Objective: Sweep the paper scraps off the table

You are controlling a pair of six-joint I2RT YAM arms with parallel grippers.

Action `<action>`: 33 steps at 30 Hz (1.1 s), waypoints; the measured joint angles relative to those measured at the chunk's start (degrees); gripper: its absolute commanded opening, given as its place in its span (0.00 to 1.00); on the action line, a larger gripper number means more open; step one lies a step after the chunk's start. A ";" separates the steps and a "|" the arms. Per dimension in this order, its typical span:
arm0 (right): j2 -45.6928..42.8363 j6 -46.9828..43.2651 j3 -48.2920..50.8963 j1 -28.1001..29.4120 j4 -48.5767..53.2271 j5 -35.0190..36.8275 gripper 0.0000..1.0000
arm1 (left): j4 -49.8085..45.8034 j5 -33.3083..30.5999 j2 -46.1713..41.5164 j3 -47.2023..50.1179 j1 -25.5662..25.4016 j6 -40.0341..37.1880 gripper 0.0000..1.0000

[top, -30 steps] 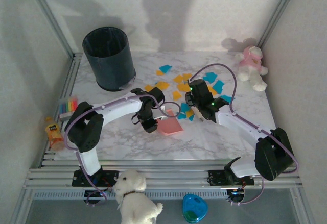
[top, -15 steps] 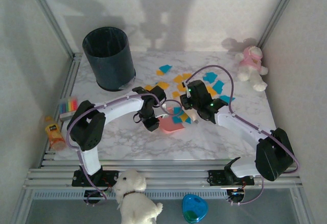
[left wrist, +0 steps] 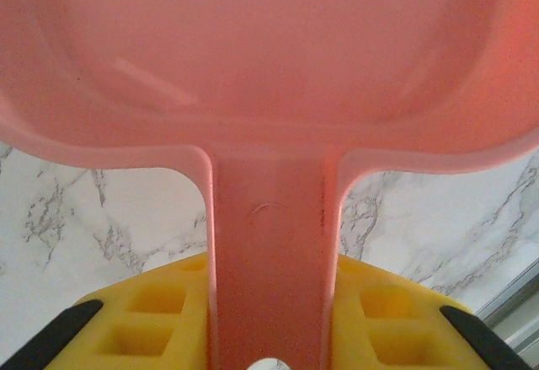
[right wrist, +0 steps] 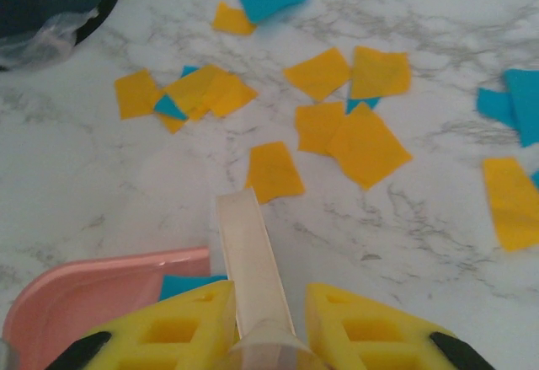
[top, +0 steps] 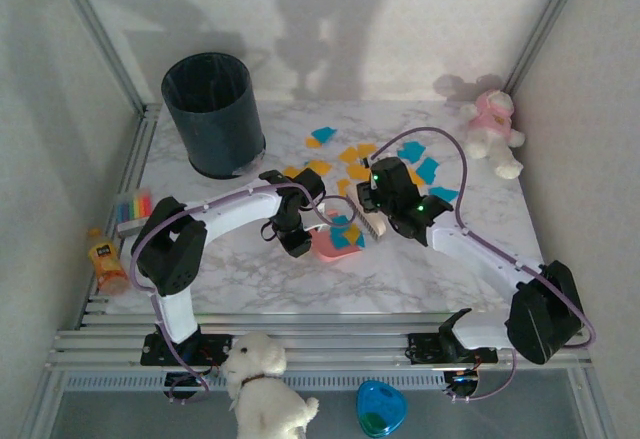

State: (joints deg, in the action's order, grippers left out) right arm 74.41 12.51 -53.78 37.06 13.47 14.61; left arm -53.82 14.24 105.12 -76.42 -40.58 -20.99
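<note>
Right, the right claw (right wrist: 257,324) is clenched on the slim cream plastic brush (right wrist: 248,243), which pokes straight out ahead of it. Just to its left sits the lip of the shallow pink plastic dustpan (right wrist: 101,290), with a teal bit on it. The left claw (left wrist: 269,328) grasps that pan's flat handle, holding it low over the white marble-veined table (left wrist: 109,210). Ahead of the right claw most of the orange and teal paper scraps (right wrist: 362,142) lie loose, from near to well beyond. Mid-sweep, I'd say. The next move calls for reaching past the nearest cluster and dragging it back into the pan's mouth.

No legible txt, labels or nos. on anything in view.
</note>
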 measured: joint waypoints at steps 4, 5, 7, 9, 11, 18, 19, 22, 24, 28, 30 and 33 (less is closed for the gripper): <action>-1.57 2.05 0.61 0.00 0.28 4.22 0.00 | 0.00 -0.15 0.02 0.00 0.00 0.00 0.00; -1.57 2.58 0.61 0.00 0.61 5.18 0.00 | 0.02 -0.15 0.02 0.00 0.00 0.00 0.00; -1.46 3.67 0.61 0.11 1.40 6.60 0.00 | 0.02 -0.15 0.02 0.00 0.00 -0.02 0.00; -1.40 5.07 0.61 0.42 2.43 8.11 0.00 | 0.02 -0.17 0.02 0.02 0.00 -0.22 0.00; -1.20 6.49 0.61 1.11 3.30 9.29 0.00 | 0.02 -0.17 0.02 0.02 0.00 -0.28 0.00; 0.46 9.94 0.61 4.02 4.20 10.95 0.00 | 0.04 -0.17 0.00 0.04 0.00 -0.50 0.00; 0.55 10.36 0.61 4.31 4.17 10.95 0.00 | 0.04 -0.17 0.00 0.04 0.00 -0.63 0.00; 0.79 11.45 0.61 4.90 4.04 10.91 0.00 | 0.15 -0.20 0.02 0.13 0.00 -0.70 0.00; 1.09 12.22 0.61 4.98 3.54 10.82 0.00 | 0.17 -0.20 0.02 0.13 0.00 -0.76 0.00; 1.99 13.53 0.59 4.98 1.99 10.34 0.00 | 0.20 -0.37 0.00 0.13 0.00 -1.09 0.00; 2.36 13.97 0.59 4.98 1.25 9.79 0.00 | 0.20 -0.39 0.00 0.13 0.00 -1.16 0.00; 2.69 14.36 0.59 4.98 0.55 9.18 0.00 | 0.20 -0.44 0.02 0.13 0.00 -1.31 0.00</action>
State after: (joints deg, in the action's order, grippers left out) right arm 77.10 26.87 -53.19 42.04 14.02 23.79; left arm -53.63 13.80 105.14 -76.29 -40.58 -22.31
